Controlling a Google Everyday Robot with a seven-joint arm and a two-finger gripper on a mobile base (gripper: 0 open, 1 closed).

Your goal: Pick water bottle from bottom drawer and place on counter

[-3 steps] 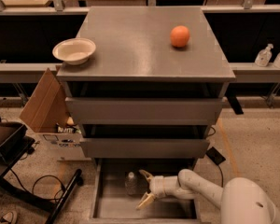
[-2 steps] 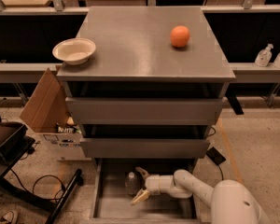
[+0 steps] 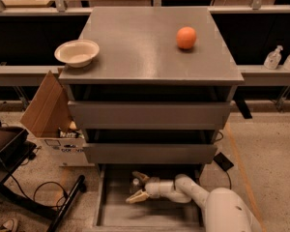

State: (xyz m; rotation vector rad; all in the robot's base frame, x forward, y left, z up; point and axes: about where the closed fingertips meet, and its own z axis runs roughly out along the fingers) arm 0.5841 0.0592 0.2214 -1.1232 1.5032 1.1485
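Reaches further left than a second ago: claw (image 3: 137,187) now spread open, tan fingers (image 3: 137,196) either side of the small clear plastic water bottle (image 3: 135,182) standing in the shallow grey metal bottom drawer (image 3: 150,216). Up on the glossy grey worktop (image 3: 135,42): round orange (image 3: 186,37), pale bowl (image 3: 77,52).

The counter (image 3: 135,47) is faintly glossy grey metal, and the smooth pale tool (image 3: 132,187) sits in the matt bottom drawer (image 3: 150,214).
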